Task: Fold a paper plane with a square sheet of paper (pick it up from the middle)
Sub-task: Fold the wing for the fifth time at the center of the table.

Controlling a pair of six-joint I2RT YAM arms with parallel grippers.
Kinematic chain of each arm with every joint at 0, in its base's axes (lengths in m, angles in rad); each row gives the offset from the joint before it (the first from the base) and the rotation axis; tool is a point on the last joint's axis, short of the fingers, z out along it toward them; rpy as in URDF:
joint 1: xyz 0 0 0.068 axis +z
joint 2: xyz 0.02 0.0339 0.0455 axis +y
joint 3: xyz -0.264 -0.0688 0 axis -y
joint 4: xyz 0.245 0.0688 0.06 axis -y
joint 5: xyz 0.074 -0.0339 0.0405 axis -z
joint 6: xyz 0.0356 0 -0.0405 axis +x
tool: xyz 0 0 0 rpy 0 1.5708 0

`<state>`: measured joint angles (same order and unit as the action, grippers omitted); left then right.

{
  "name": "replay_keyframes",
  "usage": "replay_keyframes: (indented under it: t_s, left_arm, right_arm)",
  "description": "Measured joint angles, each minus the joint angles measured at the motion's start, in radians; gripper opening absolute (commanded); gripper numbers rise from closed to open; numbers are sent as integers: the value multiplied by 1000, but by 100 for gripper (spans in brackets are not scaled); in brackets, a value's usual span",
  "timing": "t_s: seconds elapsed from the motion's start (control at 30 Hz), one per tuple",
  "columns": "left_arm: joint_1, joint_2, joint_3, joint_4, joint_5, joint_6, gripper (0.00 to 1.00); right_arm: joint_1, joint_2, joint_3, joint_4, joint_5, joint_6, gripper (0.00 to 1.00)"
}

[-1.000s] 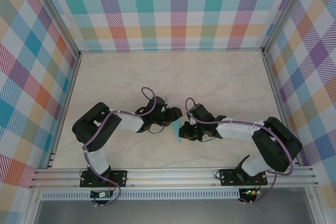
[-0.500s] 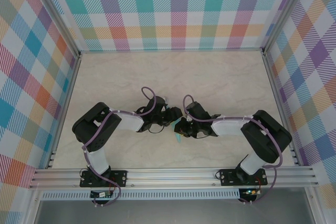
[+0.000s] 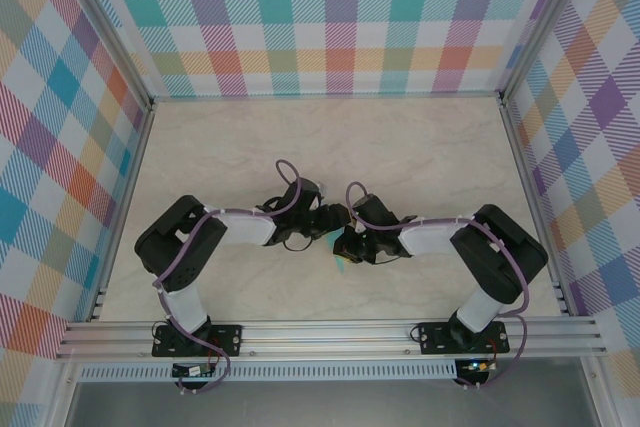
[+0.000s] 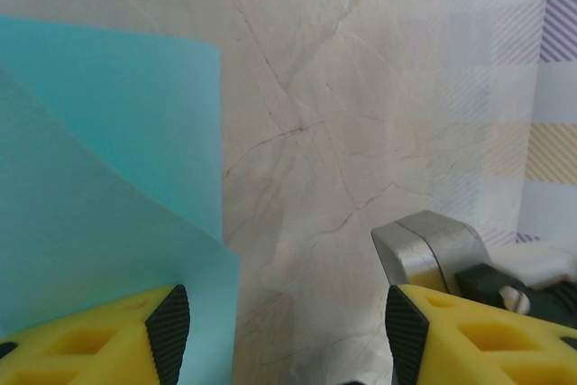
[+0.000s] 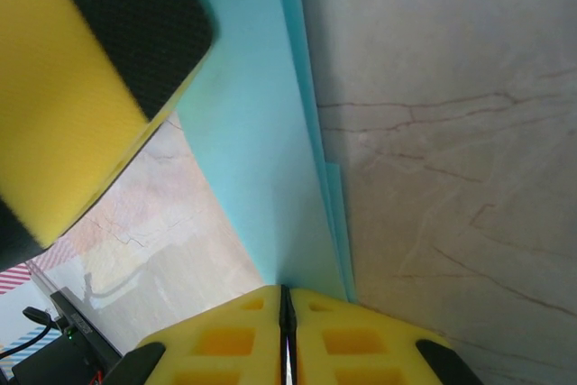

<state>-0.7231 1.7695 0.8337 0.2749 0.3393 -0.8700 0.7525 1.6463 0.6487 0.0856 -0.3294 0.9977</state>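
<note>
Two right fingers (image 5: pixel 216 344) pinch the folded teal paper (image 5: pixel 257 169); left fingers (image 4: pixel 99 340) gape, paper beside one.

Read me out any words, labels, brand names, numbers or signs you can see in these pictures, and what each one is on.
No readable text anywhere.
The folded teal sheet of paper is blank.
The plaid walls and the marbled beige tabletop carry only pattern.
Any print on the small dark modules by the arm bases is too small to read.
</note>
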Motion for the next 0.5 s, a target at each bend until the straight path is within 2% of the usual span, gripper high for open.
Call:
replay_keyframes:
  t_s: [0.23,0.5]
  left_arm:
    - [18,-102,22,-77,8,68,62]
    - [19,-98,20,-86,18,82,60]
  right_arm:
    - [0,8,11,-11,-7,-18,11]
    - [0,23,30,-26,-19,-19,11]
